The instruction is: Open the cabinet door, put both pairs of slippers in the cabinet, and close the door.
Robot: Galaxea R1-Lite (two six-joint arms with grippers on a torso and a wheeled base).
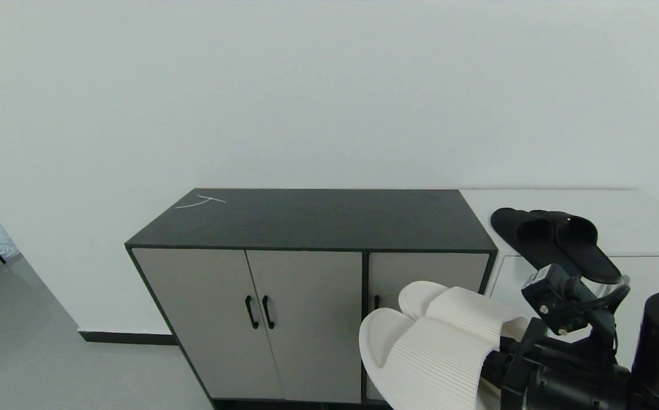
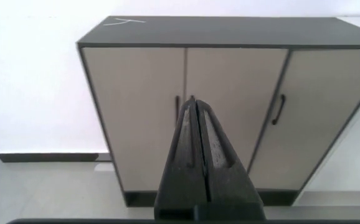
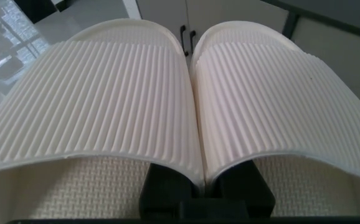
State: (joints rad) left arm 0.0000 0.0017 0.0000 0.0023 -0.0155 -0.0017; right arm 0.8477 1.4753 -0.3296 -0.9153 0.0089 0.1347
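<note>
- The right gripper [image 3: 206,190] was clenched on the pair of white ribbed slippers [image 1: 437,347], which it held side by side in front of the cabinet's right door.
- The left gripper [image 2: 195,111] was clenched on nothing and faced the doors.
- The dark-topped, grey-doored wooden cabinet [image 1: 318,222] stood fully closed.
- The pair of black rubber slippers [image 1: 557,239] lay on the white counter [image 1: 642,216], just beside the cabinet.

Black slippers [image 1: 557,239] lie on the white counter [image 1: 619,216] — beside it, the cabinet [image 1: 306,222] stands on grey floor [image 1: 21,341].
</note>
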